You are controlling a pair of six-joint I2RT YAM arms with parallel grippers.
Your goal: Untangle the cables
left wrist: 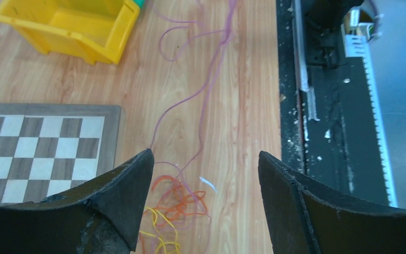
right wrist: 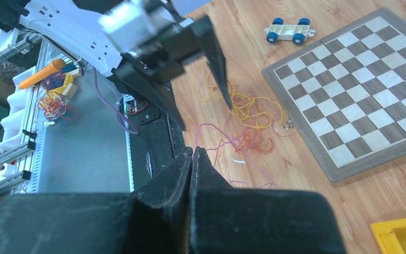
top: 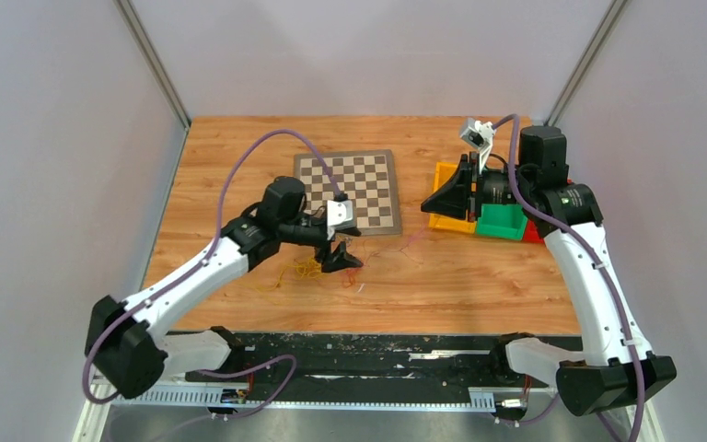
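The cables are a small tangle of thin yellow and orange strands (top: 307,270) on the wooden table, just in front of the chessboard. My left gripper (top: 341,261) is open and hangs well above the tangle's right end. In the left wrist view the orange and yellow loops (left wrist: 175,207) lie between its spread fingers (left wrist: 205,159), untouched. A thin purple strand (left wrist: 206,95) runs from the tangle toward the right arm. My right gripper (top: 430,204) is raised by the bins. Its jaws are shut (right wrist: 194,151) with the purple strand (right wrist: 227,144) coming out of the tips.
A chessboard (top: 354,189) lies behind the tangle. Yellow (top: 444,173), green (top: 502,221) and red (top: 534,232) bins stand at the right. A small blue-wheeled toy (right wrist: 291,30) sits to the left of the board. The black rail (top: 377,354) runs along the table's near edge.
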